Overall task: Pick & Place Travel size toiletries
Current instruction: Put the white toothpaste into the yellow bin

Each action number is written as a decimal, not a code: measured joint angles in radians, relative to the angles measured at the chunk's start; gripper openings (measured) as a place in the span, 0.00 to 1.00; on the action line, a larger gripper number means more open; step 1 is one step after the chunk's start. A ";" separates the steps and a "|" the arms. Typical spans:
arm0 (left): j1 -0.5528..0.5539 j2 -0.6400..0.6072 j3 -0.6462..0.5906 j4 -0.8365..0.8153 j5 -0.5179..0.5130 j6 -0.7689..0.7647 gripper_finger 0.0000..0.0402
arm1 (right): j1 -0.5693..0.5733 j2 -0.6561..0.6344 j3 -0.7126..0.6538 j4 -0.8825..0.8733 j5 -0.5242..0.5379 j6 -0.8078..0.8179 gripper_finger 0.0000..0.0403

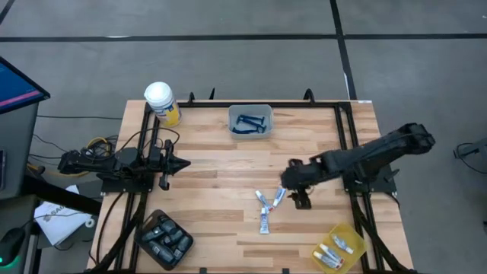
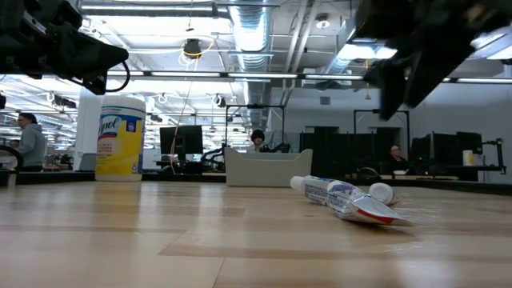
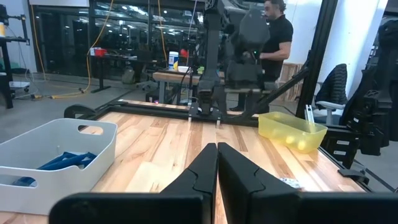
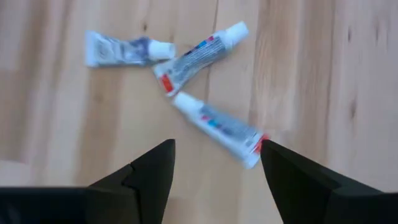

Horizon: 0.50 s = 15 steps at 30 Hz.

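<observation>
High view gives me the light wooden slatted worktop with three small white squeeze tubes marked blue and red lying loose near its middle, close together. My right gripper hangs just beside them, fingers spread apart and holding nothing; from its wrist the tubes lie bare on the wood between and beyond the tips. More white tubes lie in a yellow plastic tray at the near right corner. Blue razors lie in a pale grey bin at the far edge, and dark oval pieces fill a black tray near left. A yellow wipes canister with a white lid reads "Lysol". My left gripper waits at the left side, fingers together.
</observation>
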 joint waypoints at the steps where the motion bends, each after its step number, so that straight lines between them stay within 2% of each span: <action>1: 0.000 0.000 0.000 0.000 0.000 0.000 0.02 | -0.015 0.025 0.007 0.009 -0.001 -0.065 0.58; 6: 0.000 0.000 0.000 0.000 0.000 0.000 0.02 | -0.042 0.167 0.084 0.012 -0.004 -0.353 0.62; 15: 0.000 0.000 0.000 0.000 0.000 0.000 0.02 | -0.039 0.337 0.229 0.013 -0.041 -0.592 0.62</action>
